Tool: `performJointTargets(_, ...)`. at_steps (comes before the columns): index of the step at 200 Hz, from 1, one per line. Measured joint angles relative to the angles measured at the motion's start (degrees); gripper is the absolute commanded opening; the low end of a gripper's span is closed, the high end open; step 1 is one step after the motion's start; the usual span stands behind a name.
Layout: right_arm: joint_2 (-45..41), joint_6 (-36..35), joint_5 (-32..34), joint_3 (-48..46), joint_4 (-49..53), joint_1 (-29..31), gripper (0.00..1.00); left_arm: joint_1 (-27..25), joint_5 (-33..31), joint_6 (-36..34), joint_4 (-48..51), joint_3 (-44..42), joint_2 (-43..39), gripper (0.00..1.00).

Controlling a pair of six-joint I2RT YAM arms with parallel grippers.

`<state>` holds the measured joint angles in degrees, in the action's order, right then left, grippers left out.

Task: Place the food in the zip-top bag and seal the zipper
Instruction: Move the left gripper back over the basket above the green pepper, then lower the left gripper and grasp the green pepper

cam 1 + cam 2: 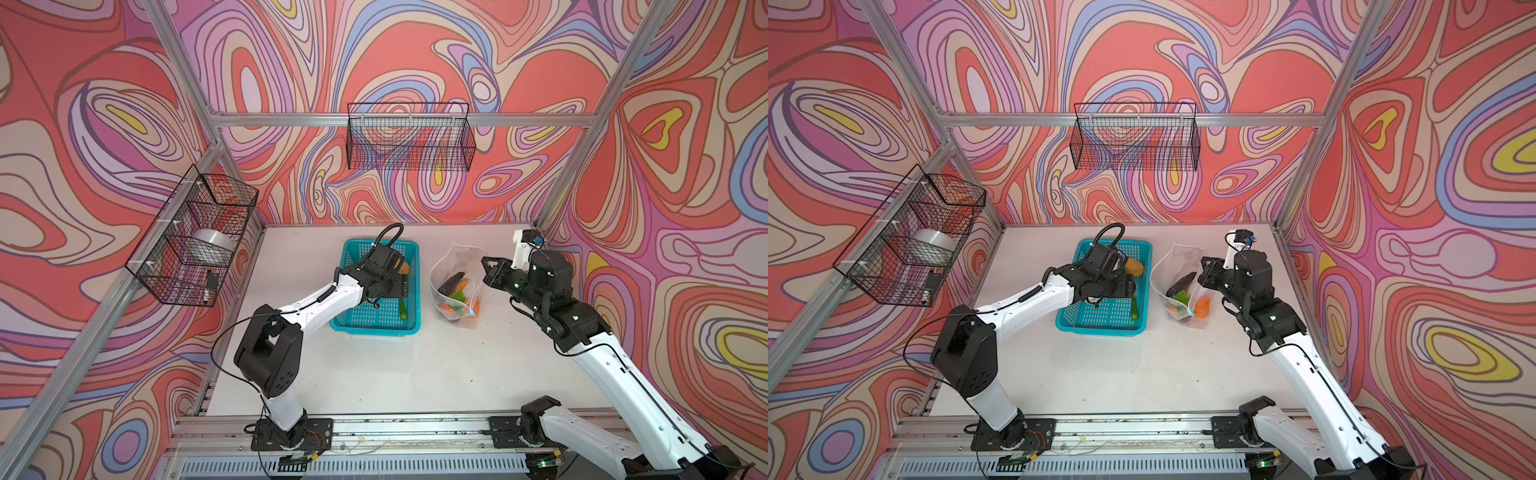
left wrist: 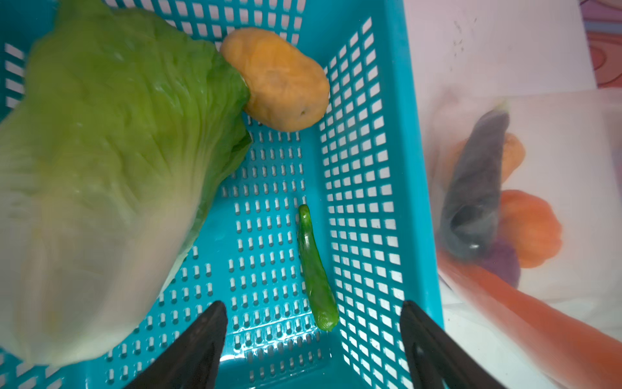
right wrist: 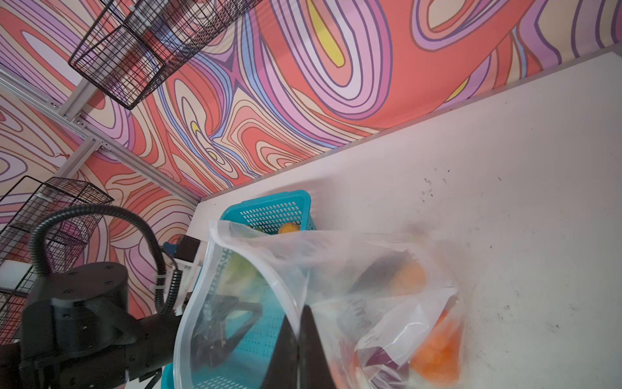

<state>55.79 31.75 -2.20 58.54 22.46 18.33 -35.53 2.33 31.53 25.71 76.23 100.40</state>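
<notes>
**Step in hand: pick up the next piece of food from the basket**

- Status. The left gripper [image 2: 313,303] hangs over the basket [image 2: 363,168] with its jaws spread and nothing between them. Below it lie the lettuce [image 2: 111,151], a potato [image 2: 279,80] and a small green piece [image 2: 314,266]. The green piece lies just beside the basket wall.
- The right gripper [image 3: 299,313] is clamped on the rim of the bag [image 1: 464,254] and holds the mouth up and wide. The bag stands on the table [image 1: 374,374] just beside the basket. It already contains a pumpkin [image 2: 531,229], a carrot [image 2: 538,320] and a dark long vegetable.
- Procedure. The green piece appears to be the target.
  1. Centre the jaws across its narrow width.
  2. Check that the outer finger clears the basket wall and goes down inside it.
  3. Close the jaws only when the fingertips are low enough to catch the piece.
- Caution. The piece is thin and glossy, so it probably slips if pinched near its end. The right grip must not slacken, or the mouth may collapse.
- The slider [image 1: 472,312] sits at one end of the rim, and sealing is not yet due.
</notes>
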Motion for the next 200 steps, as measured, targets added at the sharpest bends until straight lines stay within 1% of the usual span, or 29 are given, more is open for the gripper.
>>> performJointTargets(7,0.00,0.04,0.00,0.00,0.02,0.00,0.00,0.00,0.35,-0.04,0.63,0.59,1.20,0.72)
performJointTargets(39,-0.07,0.07,0.00,0.00,0.02,0.00,0.00,0.00,1.38,-0.22,3.39,3.74,6.93,0.64)
performJointTargets(77,-0.13,0.07,0.02,0.00,0.04,0.00,0.00,0.00,3.67,-0.42,4.66,5.90,12.07,0.64)
performJointTargets(89,-0.13,0.07,0.00,0.00,0.04,0.00,0.00,0.00,4.11,-0.42,5.05,6.25,13.35,0.61)
performJointTargets(118,-0.13,0.07,0.00,0.00,0.02,0.00,0.00,0.00,4.79,-0.48,5.51,7.72,16.70,0.59)
performJointTargets(141,-0.13,0.07,0.02,0.00,0.04,0.00,0.00,0.00,4.72,-0.92,5.86,8.92,17.73,0.47)
performJointTargets(162,-0.13,0.09,0.02,0.00,0.04,0.00,0.00,0.00,4.00,-1.53,6.12,9.62,18.69,0.40)
performJointTargets(182,-0.11,0.13,0.02,0.00,0.04,0.00,0.00,0.17,3.34,-1.79,6.60,9.86,19.02,0.29)
performJointTargets(196,-0.07,0.15,0.02,0.00,0.04,0.00,0.00,0.33,3.04,-1.97,6.97,9.88,19.06,0.28)
performJointTargets(200,-0.04,0.17,0.02,0.00,0.02,0.00,0.00,0.33,2.95,-1.97,7.04,9.88,19.06,0.25)
